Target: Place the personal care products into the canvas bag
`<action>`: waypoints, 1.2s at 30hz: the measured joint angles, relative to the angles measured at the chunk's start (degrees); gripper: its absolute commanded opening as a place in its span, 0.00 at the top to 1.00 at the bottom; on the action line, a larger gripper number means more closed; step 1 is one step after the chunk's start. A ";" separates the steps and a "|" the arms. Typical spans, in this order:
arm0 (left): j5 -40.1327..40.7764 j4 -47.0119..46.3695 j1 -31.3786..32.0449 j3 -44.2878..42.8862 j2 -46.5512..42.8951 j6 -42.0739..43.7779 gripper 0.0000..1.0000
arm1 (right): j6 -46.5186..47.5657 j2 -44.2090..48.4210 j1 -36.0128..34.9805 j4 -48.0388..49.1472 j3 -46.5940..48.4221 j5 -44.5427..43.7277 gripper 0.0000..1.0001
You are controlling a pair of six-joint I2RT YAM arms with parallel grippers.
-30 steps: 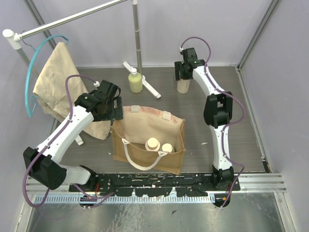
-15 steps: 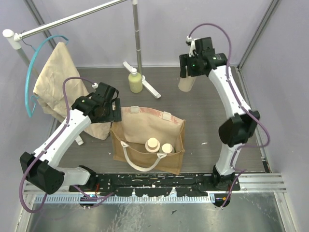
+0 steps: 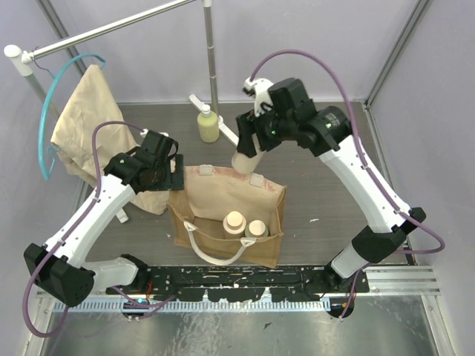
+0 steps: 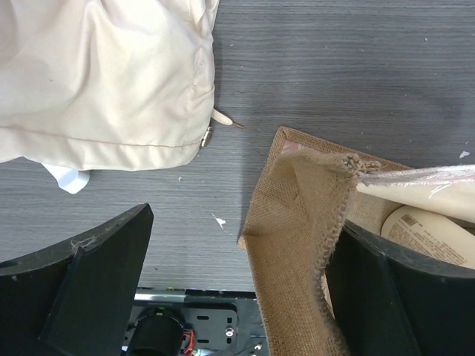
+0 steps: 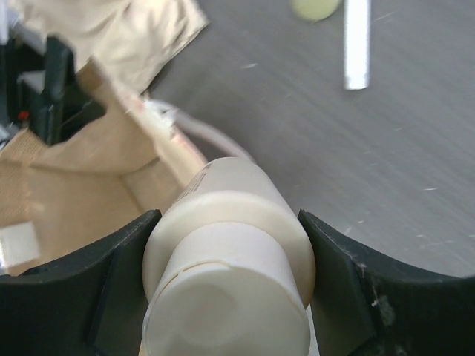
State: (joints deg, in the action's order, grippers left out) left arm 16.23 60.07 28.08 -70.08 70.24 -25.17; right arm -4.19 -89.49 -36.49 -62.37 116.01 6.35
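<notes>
Cream bottle (image 3: 243,160) pinched by right gripper (image 5: 227,237) over the 12 o'clock rim of canvas bag (image 3: 271,245); left gripper (image 4: 245,230) spread; carry inward before releasing

Lab test cell: plain walls (image 3: 297,44), aluminium mounting rail (image 3: 401,280).

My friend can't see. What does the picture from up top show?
The right hand holds a cream bottle tilted over the far rim of the canvas bag, which has two capped bottles inside. The left hand sits at the bag's left corner, and a yellow-green pump bottle stands behind it.
</notes>
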 measured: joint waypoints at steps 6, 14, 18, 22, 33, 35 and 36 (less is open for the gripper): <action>-0.28 0.11 0.00 0.11 -1.33 1.53 0.02 | -3.61 0.00 -9.64 0.28 -6.29 -0.04 0.99; -0.66 0.70 0.00 0.13 -2.86 2.64 0.02 | -7.28 0.87 -17.73 6.40 -17.35 -1.68 0.99; -0.90 1.09 0.00 0.13 -3.61 2.86 0.02 | -7.76 1.03 -20.83 12.57 -21.84 -4.24 0.99; -0.96 1.40 0.00 0.70 -4.44 3.06 0.02 | -8.00 0.94 -22.97 17.90 -24.59 -6.38 0.99; -1.36 1.88 0.00 1.77 -5.57 3.06 0.02 | -7.58 -0.94 -25.53 24.30 -26.16 -9.22 0.99; -1.36 1.90 0.00 1.81 -5.60 3.06 0.02 | -7.15 -1.40 -25.68 25.49 -26.71 -9.44 0.99; -1.36 1.92 0.00 1.84 -5.64 3.04 0.02 | -6.88 -1.90 -25.73 25.94 -26.88 -9.55 0.99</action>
State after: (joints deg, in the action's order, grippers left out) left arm 14.87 62.00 28.08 -68.25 64.60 -22.13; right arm -11.07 -91.39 -62.22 -36.42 89.12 -3.20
